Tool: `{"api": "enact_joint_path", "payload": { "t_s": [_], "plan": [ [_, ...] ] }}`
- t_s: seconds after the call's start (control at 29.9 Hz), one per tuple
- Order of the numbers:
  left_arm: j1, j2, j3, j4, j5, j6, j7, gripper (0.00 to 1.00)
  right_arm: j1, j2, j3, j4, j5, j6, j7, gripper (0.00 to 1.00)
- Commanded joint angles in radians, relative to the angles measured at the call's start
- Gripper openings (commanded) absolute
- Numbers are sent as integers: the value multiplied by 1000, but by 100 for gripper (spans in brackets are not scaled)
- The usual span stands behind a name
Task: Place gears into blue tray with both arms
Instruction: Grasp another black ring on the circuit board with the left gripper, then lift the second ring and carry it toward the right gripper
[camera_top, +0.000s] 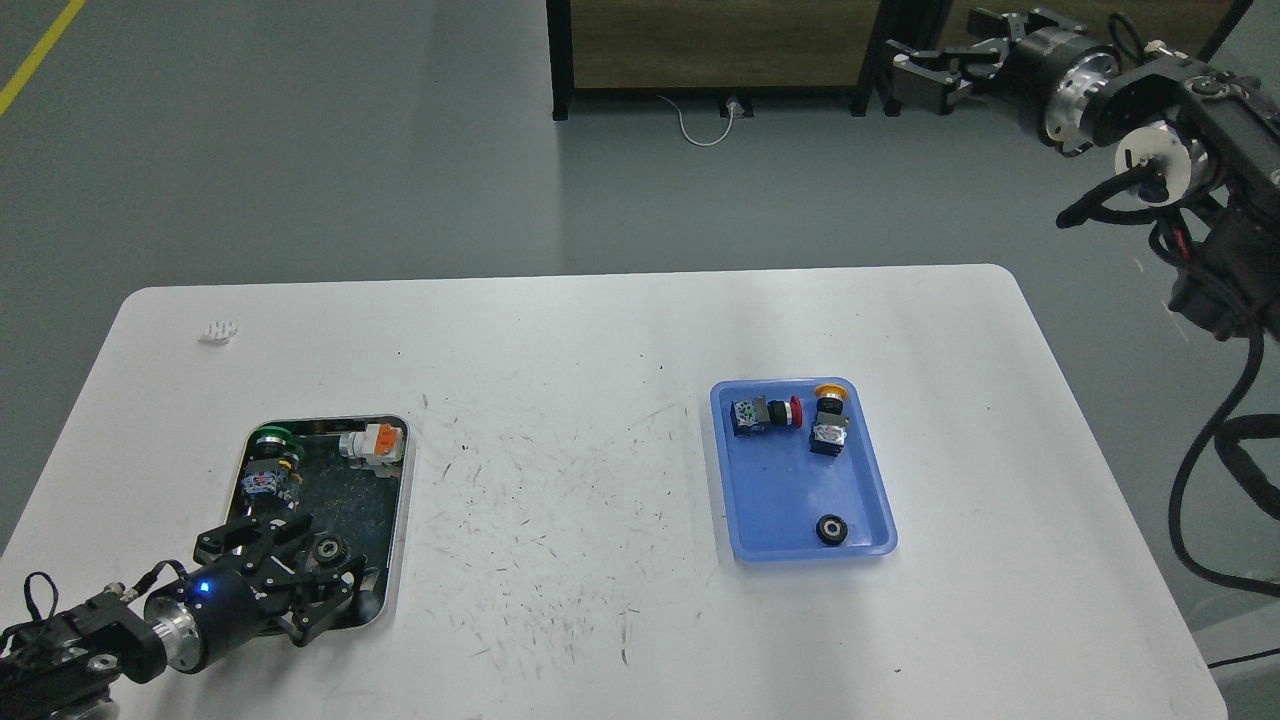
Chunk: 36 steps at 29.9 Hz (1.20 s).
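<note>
One gear (830, 529) lies in the near corner of the blue tray (870, 470) on the right of the table. A second gear (328, 549) lies in the steel tray (404, 500) at the near left. My left gripper (300, 572) hovers low over that tray's near end, open, its fingers (250, 533) spread on both sides of the second gear without closing on it. My right gripper (918, 78) is raised high at the far right, beyond the table, open and holding nothing.
The blue tray also holds a red-capped switch (765, 414) and a yellow-capped switch (829, 420). The steel tray holds a green-capped switch (268, 460) and an orange-and-white part (373, 442). A small white piece (218, 331) lies at the far left. A dark frame (715, 50) stands behind the table.
</note>
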Motion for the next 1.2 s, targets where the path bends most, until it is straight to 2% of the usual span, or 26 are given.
{"api": "enact_joint_path", "payload": {
  "t_s": [0.0,0.1,0.33,0.47,0.67,0.84,0.97,1.1,1.17],
  "plan": [
    [-1,0,1,-1,1,0,1,65,0,0,0,0,0,0,0,99],
    [-2,0,2,-1,1,0,3,58,2,0,-6,0,0,0,0,99],
    [-4,12,10,-1,1,-2,9,35,8,0,-18,0,0,0,0,99],
    [-6,19,27,-4,1,-2,9,25,8,0,-18,0,0,0,0,99],
    [-18,68,8,-29,0,-9,9,24,9,0,-20,-2,0,0,0,99],
    [-131,161,4,-67,-8,-63,31,24,8,0,-20,-3,0,0,0,99],
    [-223,227,16,-162,-5,-120,72,24,8,0,-21,-5,0,0,0,99],
    [-289,229,28,-309,16,-150,147,24,6,0,-32,-5,0,0,0,99],
    [-335,217,57,-362,24,-156,164,24,6,-3,-35,-6,0,0,2,99]
  ]
}}
